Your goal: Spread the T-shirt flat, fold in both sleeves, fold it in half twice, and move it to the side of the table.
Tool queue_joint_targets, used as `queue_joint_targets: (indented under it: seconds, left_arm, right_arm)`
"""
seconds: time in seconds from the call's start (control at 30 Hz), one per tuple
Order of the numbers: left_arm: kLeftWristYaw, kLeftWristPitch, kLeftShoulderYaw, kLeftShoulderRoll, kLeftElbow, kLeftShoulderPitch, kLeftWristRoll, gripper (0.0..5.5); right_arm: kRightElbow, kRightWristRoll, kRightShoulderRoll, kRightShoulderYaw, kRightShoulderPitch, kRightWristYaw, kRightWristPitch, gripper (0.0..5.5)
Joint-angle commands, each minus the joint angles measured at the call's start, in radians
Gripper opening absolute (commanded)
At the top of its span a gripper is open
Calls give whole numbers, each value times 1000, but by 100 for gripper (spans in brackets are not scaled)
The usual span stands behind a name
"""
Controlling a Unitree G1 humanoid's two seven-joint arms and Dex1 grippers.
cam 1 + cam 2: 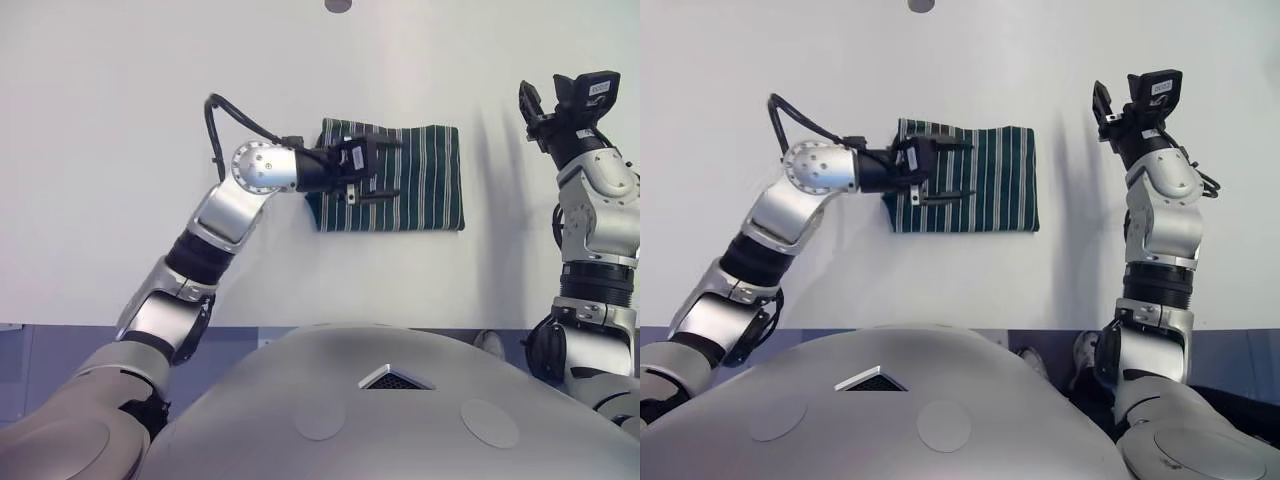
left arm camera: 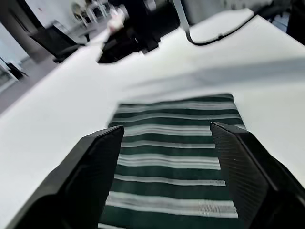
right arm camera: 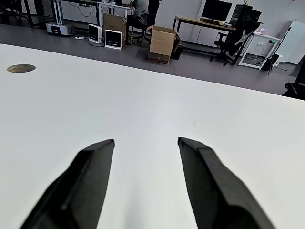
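Your left gripper (image 1: 378, 168) is released, fingers spread over the folded striped T-shirt's (image 1: 425, 180) middle, mid-table (image 1: 120, 100); your right gripper (image 3: 145, 140) hangs released, well right of it

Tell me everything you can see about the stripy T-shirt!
The T-shirt looks like soft cloth, dark green with thin white stripes. It is folded into a small, neat rectangle, so no sleeves or collar show. It lies flat on the white table. The left gripper is over the shirt's left part with its fingers spread open. Whether they touch the cloth is hard to tell.
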Motion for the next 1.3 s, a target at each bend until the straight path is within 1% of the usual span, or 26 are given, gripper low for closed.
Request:
queue_joint_targets:
  seconds: [0.03, 0.07, 0.13, 0.17, 0.23, 0.27, 0.3, 0.37, 0.4, 0.53, 0.63, 0.7, 0.77, 0.83, 0.9, 1.0, 1.07, 1.13, 1.2, 1.23, 1.3]
  left_arm:
    - [11, 16, -73, -54, 116, -41, 88, 403]
    - [34, 8, -95, -66, 165, -45, 126, 420]
    - [47, 49, -130, -75, 263, -47, 184, 420]
    - [97, 72, -115, -92, 349, -60, 203, 420]
    - [254, 74, -51, -117, 564, -136, 231, 420]
    - [380, 60, 10, -114, 718, -218, 226, 420]
    - [463, 45, 49, -111, 824, -276, 220, 420]
    - [679, 11, 157, -51, 1039, -397, 175, 420]
    - [749, -2, 201, -25, 1102, -430, 148, 420]
    - [1025, -31, 515, 76, 1260, -532, -72, 420]
    - [1129, -51, 672, 101, 1308, -562, -153, 420]
    - [1144, -57, 723, 101, 1321, -564, -157, 420]
    - [1133, -63, 743, 86, 1322, -566, -140, 420]
    - [1118, -93, 751, 63, 1312, -580, -122, 420]
    - [1100, -170, 748, 33, 1270, -608, -106, 420]
    - [1073, -343, 725, -23, 1064, -599, -86, 420]
    - [1031, -352, 692, -72, 790, -493, -87, 420]
    - [981, -314, 632, -118, 463, -315, -98, 420]
    - [937, -323, 567, -171, 199, -129, -129, 420]
    - [916, -353, 531, -196, 120, -56, -129, 420]
    - [916, -392, 483, -244, 71, 12, -82, 420]
  right_arm:
    - [-9, -28, 49, 2, 31, -40, -40, 249]
    - [-11, -33, 61, -2, 33, -53, -50, 249]
    - [-19, -40, 84, -2, 31, -74, -63, 249]
    - [-24, -45, 90, 0, 28, -83, -68, 249]
    - [-27, -49, 95, -6, 14, -98, -69, 249]
    - [-18, -49, 95, -11, -2, -101, -70, 249]
    - [-10, -48, 94, -13, -12, -103, -71, 249]
    - [15, -48, 90, -10, -47, -102, -74, 249]
    - [23, -49, 89, -7, -60, -102, -75, 249]
    - [72, -55, 91, 3, -105, -99, -94, 249]
    - [100, -69, 112, 12, -117, -105, -118, 249]
    - [114, -79, 126, 19, -120, -110, -135, 249]
    - [121, -84, 134, 21, -121, -113, -147, 249]
    - [127, -88, 138, 20, -121, -117, -164, 249]
    - [117, -90, 141, 18, -119, -117, -204, 249]
    - [66, -88, 160, 10, -109, -129, -294, 249]
    - [22, -90, 184, 18, -117, -150, -291, 249]
    - [-29, -104, 212, 50, -156, -164, -280, 249]
    - [-53, -147, 237, 87, -194, -183, -342, 249]
    - [-41, -171, 251, 105, -198, -192, -392, 249]
    - [18, -195, 284, 133, -191, -207, -465, 249]
